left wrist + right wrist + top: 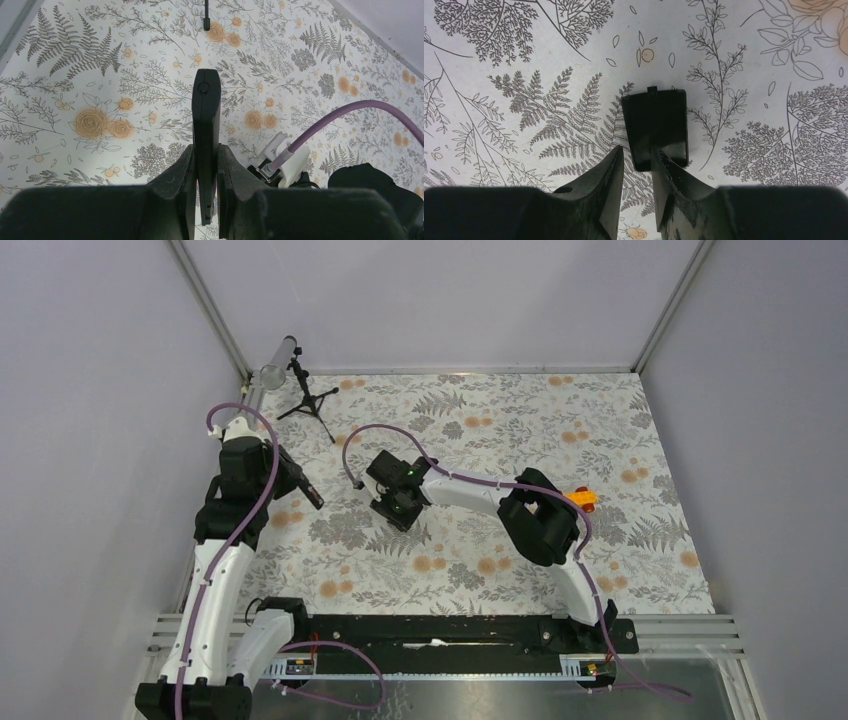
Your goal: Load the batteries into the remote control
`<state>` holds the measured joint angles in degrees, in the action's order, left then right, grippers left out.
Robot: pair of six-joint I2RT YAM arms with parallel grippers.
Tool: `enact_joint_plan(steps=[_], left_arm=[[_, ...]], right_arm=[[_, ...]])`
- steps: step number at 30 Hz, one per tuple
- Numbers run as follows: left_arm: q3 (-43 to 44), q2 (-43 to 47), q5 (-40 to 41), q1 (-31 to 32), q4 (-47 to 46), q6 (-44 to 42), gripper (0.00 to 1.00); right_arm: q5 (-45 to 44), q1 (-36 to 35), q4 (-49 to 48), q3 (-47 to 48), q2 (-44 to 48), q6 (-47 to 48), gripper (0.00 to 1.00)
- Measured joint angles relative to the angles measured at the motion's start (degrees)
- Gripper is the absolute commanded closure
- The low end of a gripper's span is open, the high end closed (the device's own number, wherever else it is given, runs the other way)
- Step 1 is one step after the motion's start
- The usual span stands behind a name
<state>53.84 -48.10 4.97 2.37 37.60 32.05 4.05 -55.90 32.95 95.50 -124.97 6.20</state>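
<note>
The remote control (206, 115) is a slim black bar held edge-on above the floral table, and my left gripper (205, 150) is shut on its near end. From the top camera the remote control (312, 497) sticks out of the left gripper (292, 476) at the left side of the table. My right gripper (637, 149) hangs open just over a small flat black cover (655, 120) lying on the table; its right finger overlaps the cover's near edge, and table pattern shows between the fingers. The right gripper (392, 510) is near the table's middle. The batteries are out of view.
A black mini tripod (305, 400) carrying a clear tube (277, 362) stands at the back left corner. A yellow toy car (583, 500) sits behind the right arm's elbow. A purple cable (345, 111) loops past the right arm. Walls close in the table.
</note>
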Motion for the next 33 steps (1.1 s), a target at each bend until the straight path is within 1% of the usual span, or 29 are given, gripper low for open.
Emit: enact_joint_plan(steps=[2,5,8,14,15,17,20,23,26,28,33], left_arm=[[0.00,-0.07,-0.26,-0.09,0.00,0.04,1.00],[0.00,-0.42,-0.50,-0.09,-0.04,0.15,1.00],[0.00,-0.96,-0.74,-0.11,-0.09,0.20,1.00],[0.00,-1.81,-1.33,-0.20,-0.48,0.17,1.00],[0.00,-1.90,-1.33,-0.20,-0.57,0.20,1.00],[0.00,-2.01,-1.33,-0.20,-0.81,0.20,1.00],[0.00,-2.01,-1.33,-0.20,-1.20,0.17,1.00],[0.00,-2.01,-1.33,-0.24,-1.22,0.17,1.00],[0.00,-2.01,-1.33,-0.50,-1.25,0.20,1.00],[0.00,-2.01,-1.33,-0.70,-1.22,0.26,1.00],[0.00,-2.01,-1.53,-0.98,-1.25,0.79,1.00]], right_arm=[[-0.07,-0.09,-0.20,0.11,-0.04,0.02,0.69],[-0.35,-0.17,-0.22,0.11,-0.13,0.04,0.78],[-0.61,-0.20,-0.26,0.11,-0.17,0.02,0.85],[-2.73,-0.72,-0.28,0.15,-0.22,-0.17,0.91],[-3.37,-0.87,-0.28,0.15,-0.22,-0.31,0.90],[-4.72,-1.14,-0.28,0.15,-0.22,-0.72,0.81],[-7.15,-1.49,-0.24,0.13,-0.24,-1.95,0.73],[-9.53,-1.90,-0.13,0.09,-0.28,-2.93,0.71],[-11.28,-2.38,0.04,-0.11,-0.28,-3.98,0.71],[-12.07,-2.64,0.02,-0.24,-0.28,-4.39,0.77],[-13.75,-2.82,-0.07,-0.46,-0.28,-4.76,1.00]])
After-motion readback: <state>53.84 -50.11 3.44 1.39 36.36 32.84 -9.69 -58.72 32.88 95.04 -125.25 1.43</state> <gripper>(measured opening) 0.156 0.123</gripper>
